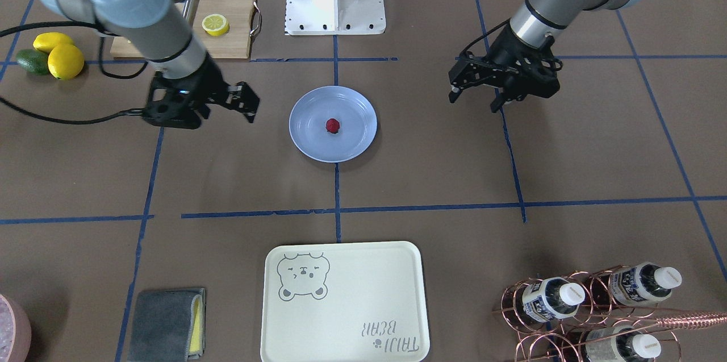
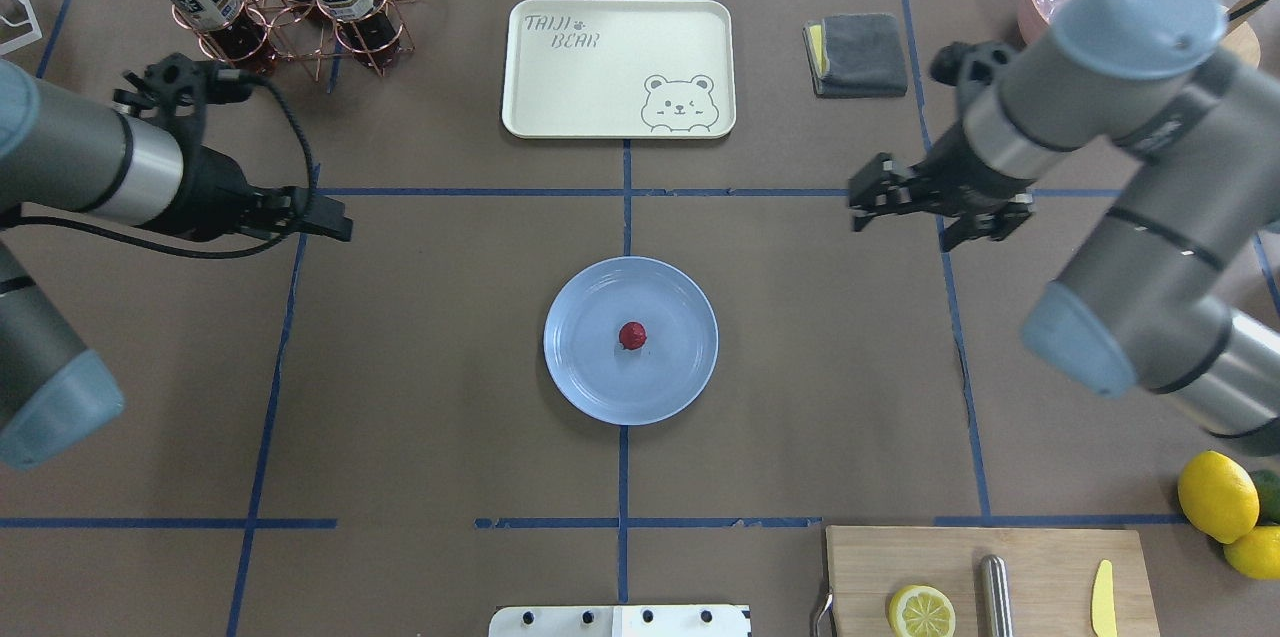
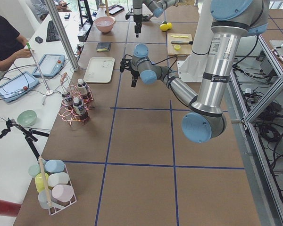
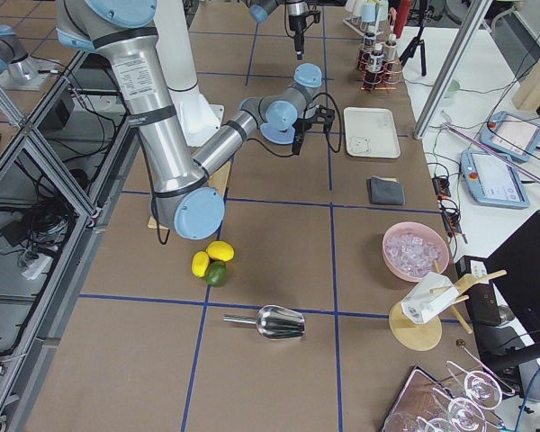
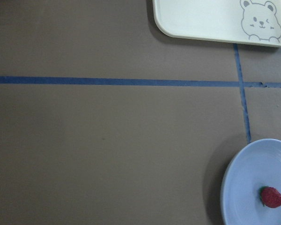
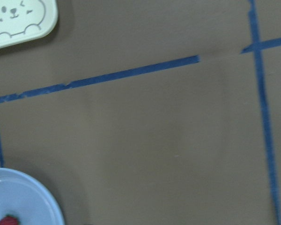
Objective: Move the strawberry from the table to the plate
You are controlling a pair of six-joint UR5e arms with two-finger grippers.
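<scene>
Over the table [image 2: 430, 397], the left gripper [image 1: 476, 102] hangs clear of the surface with its two fingers spread apart and nothing between them. Its forearm runs nearly level in from the robot's left side, wrist turned toward the table's middle. The right gripper [image 2: 902, 225] mirrors it from the other side, also spread and empty, held above the paper at the end of a sharply bent elbow.

Between the two grippers, and a little back toward the robot's base from both, sits the plate [image 2: 580, 387]. The strawberry [image 2: 632, 335] lies on it near the centre, touching neither gripper.

Beyond the grippers, away from the base, lies the bear-printed tray [image 2: 560, 97]. Farther out past the left gripper stands a copper wire rack of bottles [image 2: 290, 27], and past the right gripper a folded grey cloth [image 2: 860, 52].

Seen from the front, both of the left gripper's fingers show with the gap between them, whereas from overhead they merge into one dark tip. The left wrist camera catches most of the berry, its green end included, at its lower right corner. The right wrist camera catches only the plate's edge and a sliver of red at its lower left. The left side view has the plate hidden behind the arm, the right one only partly.
</scene>
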